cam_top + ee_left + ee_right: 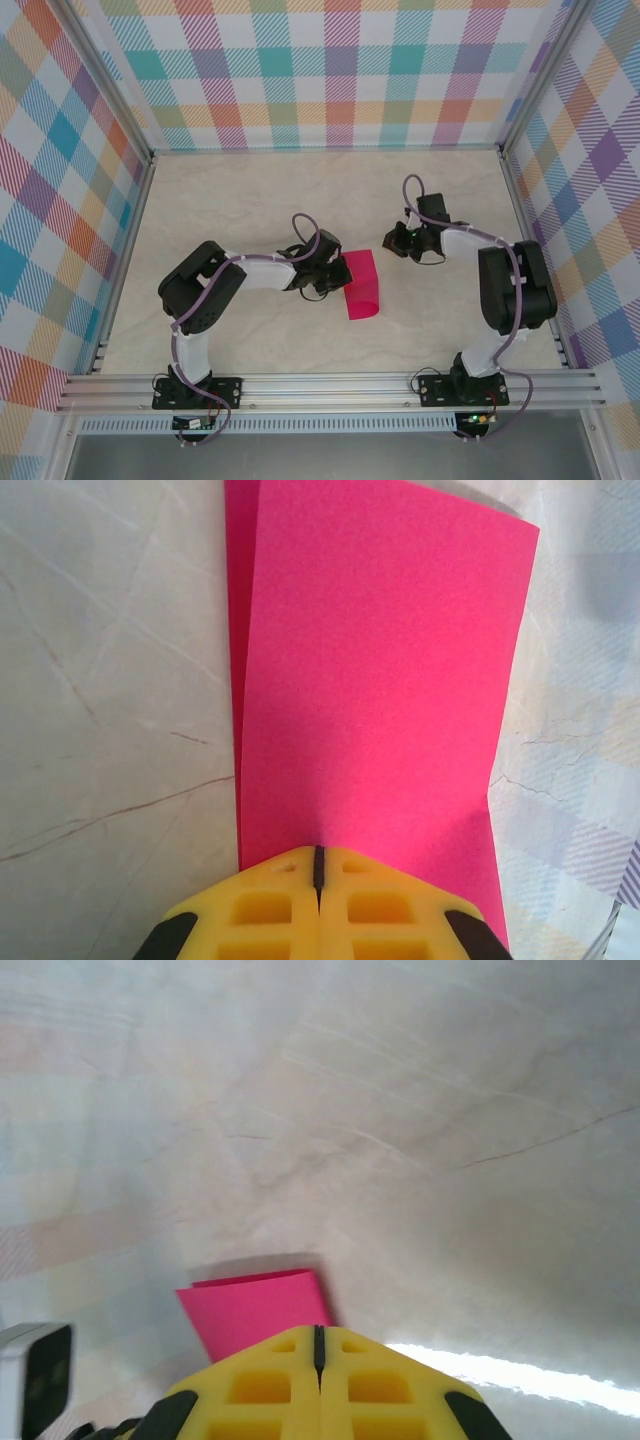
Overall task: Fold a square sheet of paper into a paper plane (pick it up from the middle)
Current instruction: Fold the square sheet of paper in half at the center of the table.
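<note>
The square sheet of paper (pixel 362 284) lies folded in half on the table, a magenta-pink rectangle with its near edge curling up a little. In the left wrist view the paper (pixel 370 670) shows two layers, the lower one peeking out along the left side. My left gripper (pixel 326 279) is at the paper's left edge. Its yellow jaws (pixel 319 852) are shut and sit over the paper, with nothing seen between them. My right gripper (pixel 393 240) hovers to the paper's upper right, apart from it. Its jaws (pixel 319 1332) are shut and empty, and the paper (pixel 258 1310) shows just beyond them.
The pale marble-patterned table (pixel 250 200) is walled by checkered panels (pixel 330 70) on three sides. A metal rail (pixel 330 385) runs along the near edge, carrying both arm bases.
</note>
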Motion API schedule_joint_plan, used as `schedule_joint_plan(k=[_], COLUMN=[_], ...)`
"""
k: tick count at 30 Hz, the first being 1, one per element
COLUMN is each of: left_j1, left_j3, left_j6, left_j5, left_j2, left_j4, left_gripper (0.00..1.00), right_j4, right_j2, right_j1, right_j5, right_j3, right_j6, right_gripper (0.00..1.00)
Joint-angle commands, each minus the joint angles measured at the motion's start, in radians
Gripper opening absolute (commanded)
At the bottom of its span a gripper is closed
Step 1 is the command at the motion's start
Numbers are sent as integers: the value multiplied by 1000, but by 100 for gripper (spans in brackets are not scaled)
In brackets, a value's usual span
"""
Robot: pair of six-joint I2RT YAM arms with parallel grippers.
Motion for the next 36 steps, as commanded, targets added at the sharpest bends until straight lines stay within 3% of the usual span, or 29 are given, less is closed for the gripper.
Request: schedule_joint_plan(k=[1,8,16,27,36], left_j1=[-2,-3,-2,-3,-2], left_j3=[-105,-95,-90,-90,-91], left_j6=[6,12,18,18,19], left_j5=[-114,-117,-125,-134,-140], left_j2=[105,108,100,94,98], left_j4=[-367,-368,-368,-371,-377], left_gripper=[0,0,0,0,0], right_j4=[-38,-196,-198,-241,-269], right_j2=[-34,-75,-46,7,-55], right_j1=[22,89,118,118,124], right_j5=[-96,-254,-331,-253,-80], right_j3=[-25,-95,-117,-130,-229], right_j6=[-25,-72,-107,-106,-65], right_gripper=[0,0,0,0,0])
